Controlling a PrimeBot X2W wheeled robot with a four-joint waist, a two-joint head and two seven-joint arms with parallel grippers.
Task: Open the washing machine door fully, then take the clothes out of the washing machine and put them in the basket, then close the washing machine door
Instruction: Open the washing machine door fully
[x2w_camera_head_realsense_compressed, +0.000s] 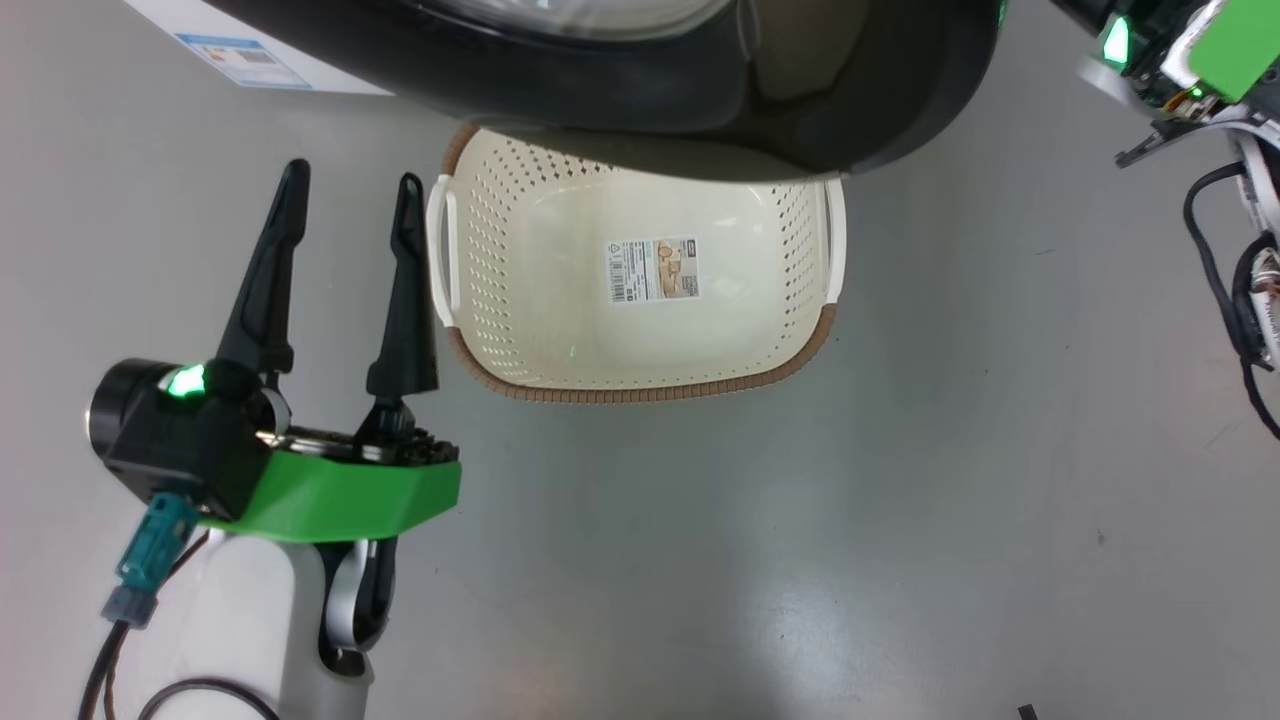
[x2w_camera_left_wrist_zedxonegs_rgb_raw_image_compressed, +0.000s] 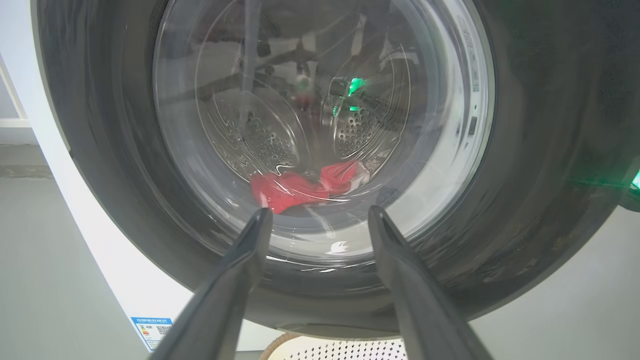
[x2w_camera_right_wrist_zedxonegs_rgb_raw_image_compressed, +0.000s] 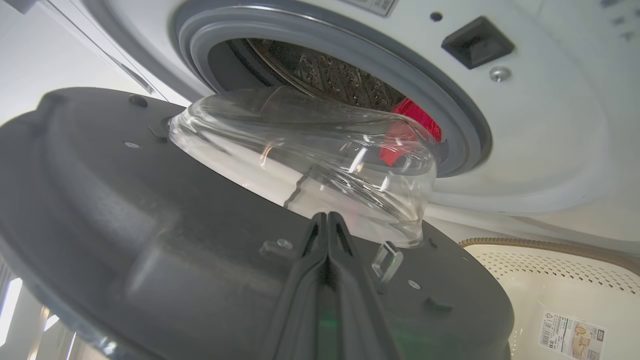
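Left gripper (x2w_camera_head_realsense_compressed: 352, 175): fingers spread wide, holding nothing, just beside the basket (x2w_camera_head_realsense_compressed: 640, 392). Basket sits on the floor (x2w_camera_head_realsense_compressed: 900, 500), far end tucked under the washing machine door (x2w_camera_head_realsense_compressed: 800, 110). Door partly open. Right gripper (x2w_camera_right_wrist_zedxonegs_rgb_raw_image_compressed: 327, 216): fingers pressed together at the door's inner face, possibly touching, hard to tell. Clothes (x2w_camera_right_wrist_zedxonegs_rgb_raw_image_compressed: 415, 112) lie in the washing machine (x2w_camera_right_wrist_zedxonegs_rgb_raw_image_compressed: 540, 125) drum.

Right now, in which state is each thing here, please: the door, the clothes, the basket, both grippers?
washing machine door: partly open, not fully.
clothes: inside the drum.
basket: upright, empty.
left gripper: open, holding nothing.
right gripper: shut, holding nothing, at the door's inner face.
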